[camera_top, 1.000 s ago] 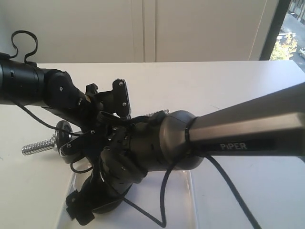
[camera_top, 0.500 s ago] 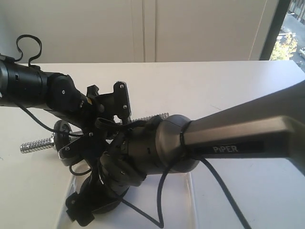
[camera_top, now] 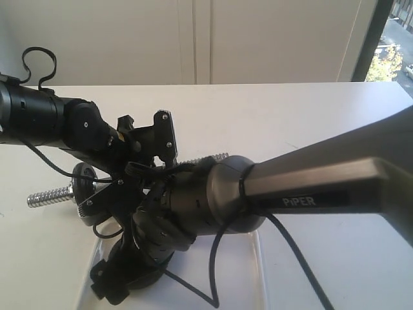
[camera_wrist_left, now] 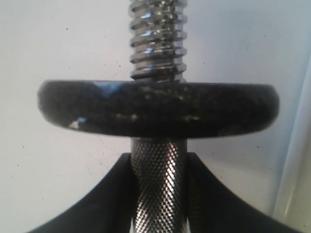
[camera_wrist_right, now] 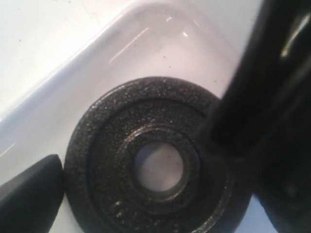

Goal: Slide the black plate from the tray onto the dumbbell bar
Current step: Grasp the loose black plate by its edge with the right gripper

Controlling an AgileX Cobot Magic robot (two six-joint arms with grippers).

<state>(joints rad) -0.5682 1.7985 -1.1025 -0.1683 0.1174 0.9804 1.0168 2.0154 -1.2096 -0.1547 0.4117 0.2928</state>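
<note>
My left hand (camera_wrist_left: 159,162) is clamped on the knurled middle of the dumbbell bar (camera_wrist_left: 158,39), beside a black disc (camera_wrist_left: 160,107) mounted on it; my right hand (camera_wrist_right: 133,155) is spread wide, straddling the black plate (camera_wrist_right: 107,145), which lies flat in the tray (camera_wrist_right: 97,53)

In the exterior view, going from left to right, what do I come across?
Dumbbell bar's threaded end, black disc on it, bar's other threaded end, right arm's grey link, window.
</note>
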